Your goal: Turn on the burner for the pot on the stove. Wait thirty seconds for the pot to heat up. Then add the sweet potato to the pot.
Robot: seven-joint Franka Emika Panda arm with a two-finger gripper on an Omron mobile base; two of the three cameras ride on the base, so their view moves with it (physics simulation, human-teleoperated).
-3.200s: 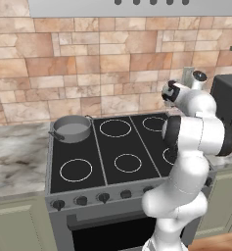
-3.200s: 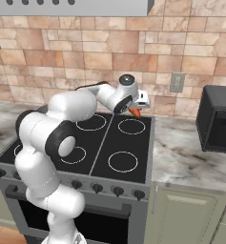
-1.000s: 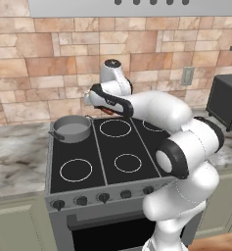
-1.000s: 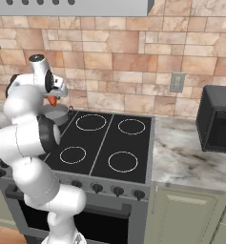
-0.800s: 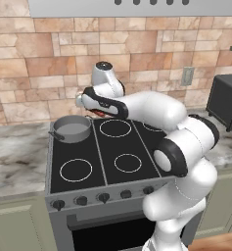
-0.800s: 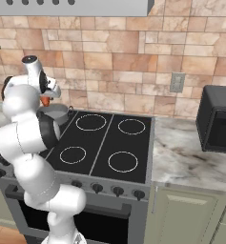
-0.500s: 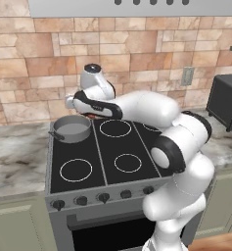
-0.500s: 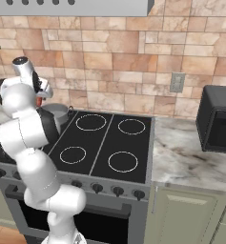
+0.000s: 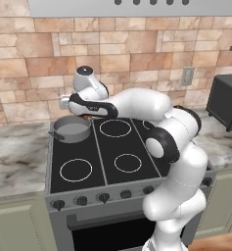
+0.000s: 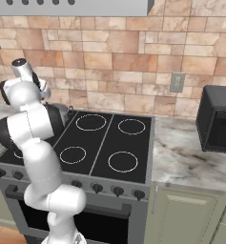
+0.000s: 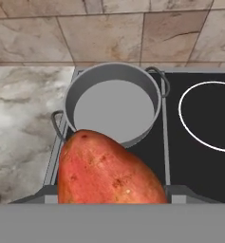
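— Hand [image 9: 86, 116] state, please?

— It was clamped on the sweet potato [image 11: 107, 171], which bulked large and orange-red at the bottom of the hand view.

— And where was it relative to the pot [image 9: 71, 129]?

— Held in the air near the pot's rim. That pot sat on the back left ring of the stove [image 9: 112, 162], beside the marble worktop [image 9: 17, 157], and looked empty inside.
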